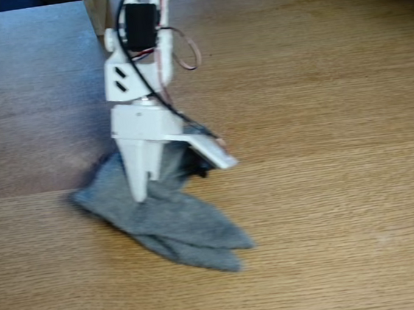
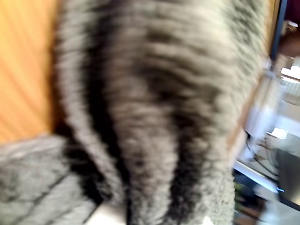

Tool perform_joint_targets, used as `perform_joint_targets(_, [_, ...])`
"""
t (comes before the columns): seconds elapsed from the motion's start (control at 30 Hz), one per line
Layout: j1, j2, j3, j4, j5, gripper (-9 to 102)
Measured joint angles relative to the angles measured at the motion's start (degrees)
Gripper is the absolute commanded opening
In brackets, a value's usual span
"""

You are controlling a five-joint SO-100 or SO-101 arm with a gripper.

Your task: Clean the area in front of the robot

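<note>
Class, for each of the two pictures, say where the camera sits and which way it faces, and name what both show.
Fixed view: stands off the table, looking down across the tabletop at the arm, whose gripper is on a grey cloth.
Wrist view: rides on the gripper, pressed close to the cloth; a pale gripper edge shows at the bottom.
Shared: cloth and tabletop.
</note>
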Motion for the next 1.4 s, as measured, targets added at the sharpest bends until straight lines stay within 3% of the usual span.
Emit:
perform_joint_targets(0.23, [-6.0,1.3,0.7,-5.4,21.9,0])
perform_joint_targets(0.47, [3.9,5.2,1.3,-4.4,46.1,0])
perform_joint_targets(0.6, [10.8,12.0,1.3,5.1,58.6,0])
perform_joint_targets(0.8, [17.4,25.0,1.4,30.3,71.1,0])
perform_joint_targets(1.0, [21.7,40.3,1.4,54.9,72.8,0])
perform_joint_targets(1.13, [25.7,47.9,5.8,64.6,70.6,0])
perform_joint_targets(1.27, [30.5,53.6,15.4,65.9,65.7,0])
perform_joint_targets(1.4, [35.4,58.3,29.6,58.4,59.9,0])
